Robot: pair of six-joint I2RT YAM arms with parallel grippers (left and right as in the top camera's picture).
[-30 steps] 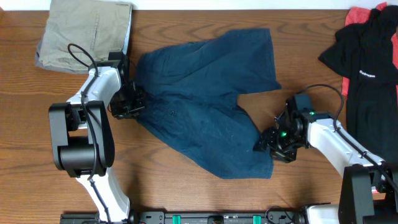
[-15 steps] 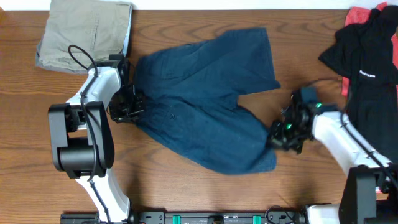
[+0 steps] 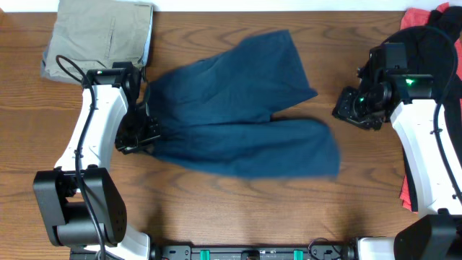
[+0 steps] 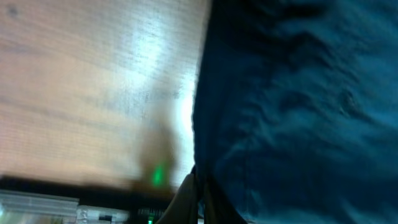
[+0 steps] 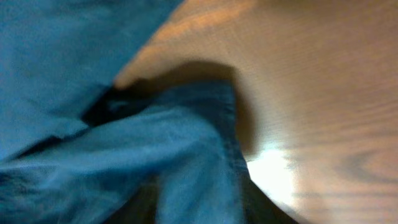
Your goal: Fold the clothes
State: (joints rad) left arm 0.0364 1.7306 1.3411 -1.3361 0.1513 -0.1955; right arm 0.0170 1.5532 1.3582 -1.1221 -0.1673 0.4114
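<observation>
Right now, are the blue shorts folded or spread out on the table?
Spread out, not folded. The blue shorts are partly lifted off the table, both legs splayed apart; the left claw grips the waistband end.

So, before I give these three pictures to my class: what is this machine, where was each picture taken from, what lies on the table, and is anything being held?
These are two robot arms at a wooden table, each ending in a two-finger gripper. The wide picture looks straight down from above. The two blurry close-ups come from a small camera on each arm's wrist. In the middle lies a dark blue garment, shorts by the look of it. Folded khaki trousers sit at the top left, and a black T-shirt and a red cloth at the top right. The left gripper is shut on the blue garment's left edge. The right gripper hangs near the garment's right end and looks apart from it. The pictures do not show whether it is open.
</observation>
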